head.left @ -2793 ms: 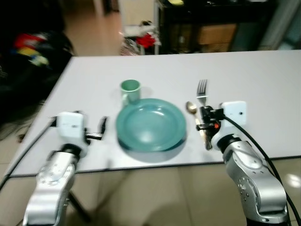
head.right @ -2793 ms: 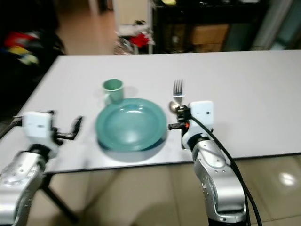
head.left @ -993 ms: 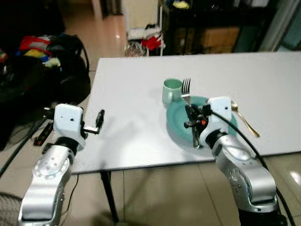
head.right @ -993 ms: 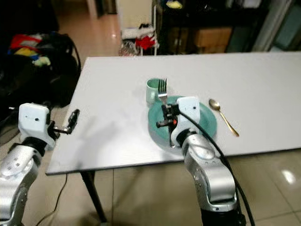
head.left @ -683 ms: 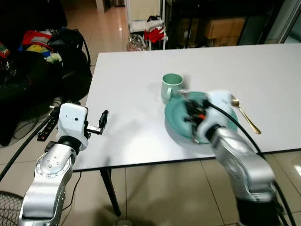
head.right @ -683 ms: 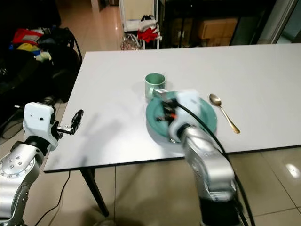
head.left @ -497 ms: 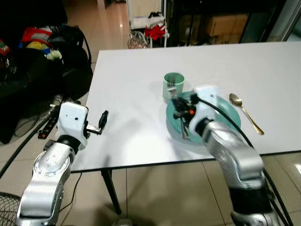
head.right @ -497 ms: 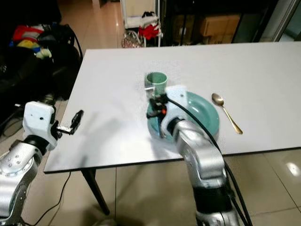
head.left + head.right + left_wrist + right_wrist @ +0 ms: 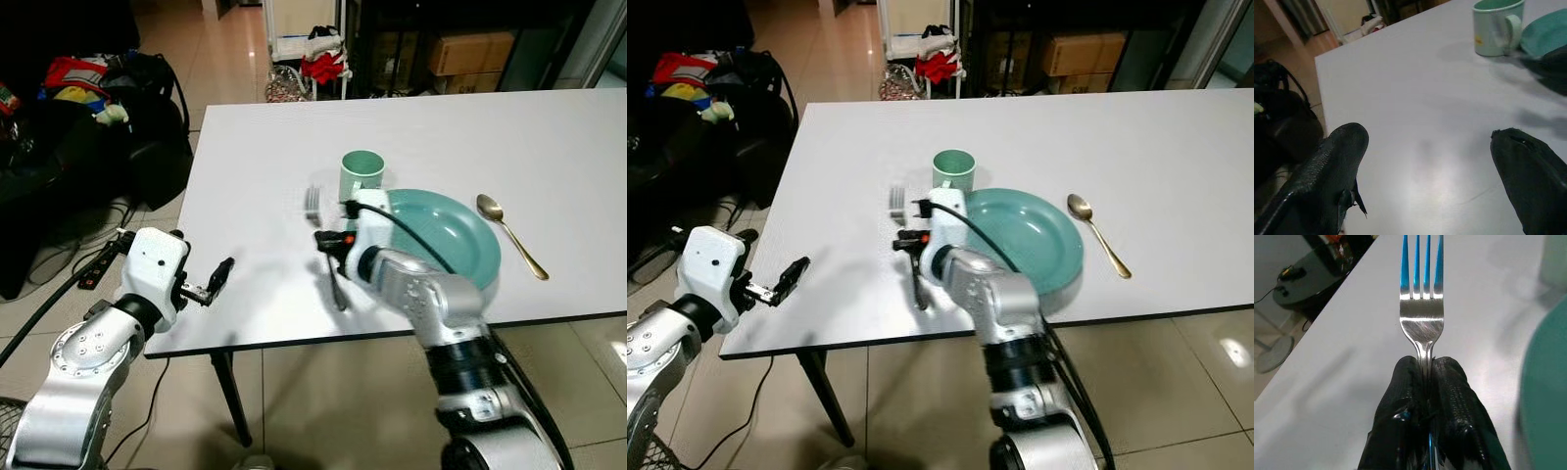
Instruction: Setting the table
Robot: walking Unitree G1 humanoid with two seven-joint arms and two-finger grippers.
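Two black fingers of the right gripper point(image 9: 1426, 382) are pinched tight on the neck of a silver metal fork point(image 9: 1421, 308), just below its tines. Seen from the head camera, the fork point(image 9: 313, 203) is held over the white rectangular table point(image 9: 255, 176), to the robot's left of the round teal plate point(image 9: 446, 235) and apart from its rim, with the tines pointing away from the robot and the handle trailing back under the gripper point(image 9: 333, 245). Whether the handle tip touches the tabletop is hard to judge, since the fork is somewhat blurred. A pale green mug point(image 9: 361, 174) stands just beyond the plate's far left edge, and it lies to the right of the fork's tines. A gold-coloured spoon point(image 9: 509, 235) lies on the table to the right of the plate, near it but not touching.

At the near left corner of the table hangs the left gripper point(image 9: 217, 279), its fingers point(image 9: 1332, 166) spread wide with nothing between them, well apart from the fork and the plate. Its wrist camera looks across the bare tabletop toward the mug point(image 9: 1496, 27).
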